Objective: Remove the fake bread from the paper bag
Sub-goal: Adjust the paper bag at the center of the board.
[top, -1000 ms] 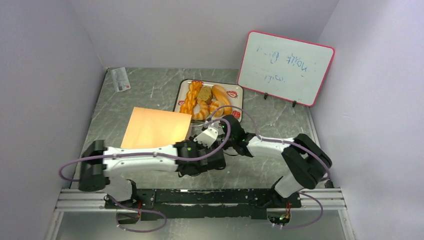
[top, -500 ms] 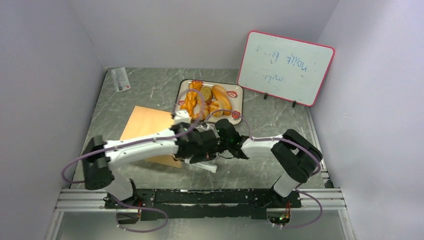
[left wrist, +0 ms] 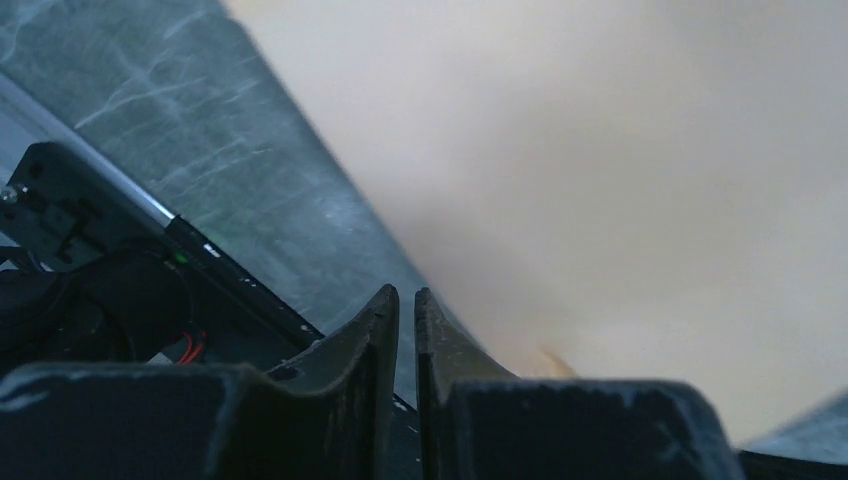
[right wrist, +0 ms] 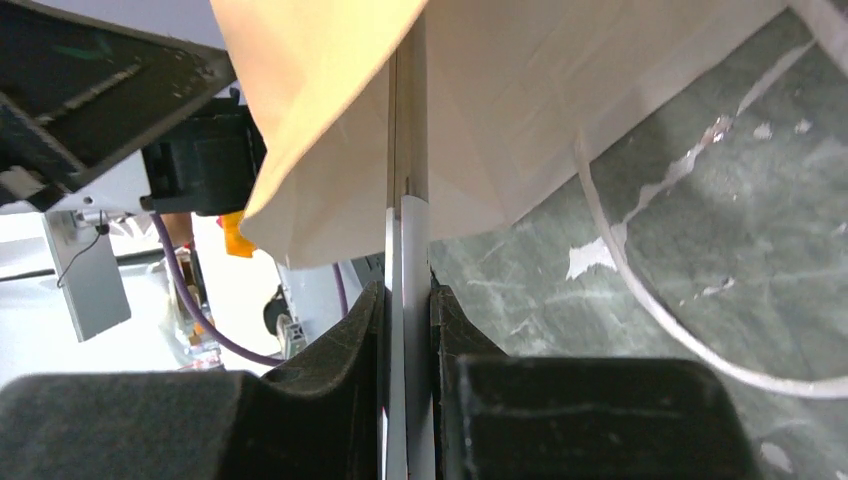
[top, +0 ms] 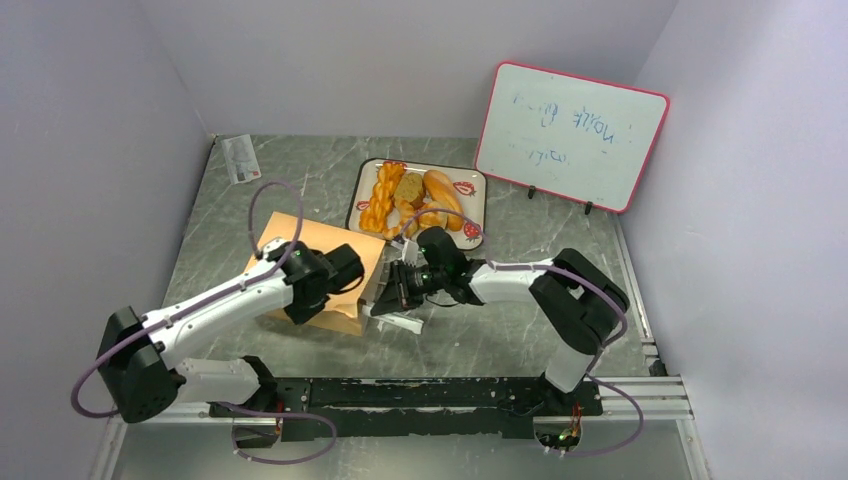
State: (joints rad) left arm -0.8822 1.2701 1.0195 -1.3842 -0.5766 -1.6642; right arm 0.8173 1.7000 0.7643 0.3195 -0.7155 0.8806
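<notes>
The tan paper bag point(top: 300, 250) lies flat on the table, its mouth toward the right. My left gripper point(top: 335, 278) is shut and empty just over the bag's near left part. In the left wrist view its fingertips point(left wrist: 380, 320) almost touch, with the bag point(left wrist: 600, 150) a tan blur beside them. My right gripper point(top: 400, 290) is shut on the slim silver tongs point(right wrist: 408, 200), which reach into the bag's mouth point(right wrist: 330, 100). Several fake breads point(top: 405, 200) lie on the strawberry-print tray point(top: 475, 185). Any bread inside the bag is hidden.
A white cord handle point(right wrist: 620, 250) curls on the table by the bag's mouth. A red-framed whiteboard point(top: 570, 135) stands at the back right. A small card point(top: 240, 158) lies at the back left. Grey walls close in three sides.
My left arm has swung left, from beside the right gripper back over the bag. My right gripper has barely moved, with the tongs still at the bag's mouth.
</notes>
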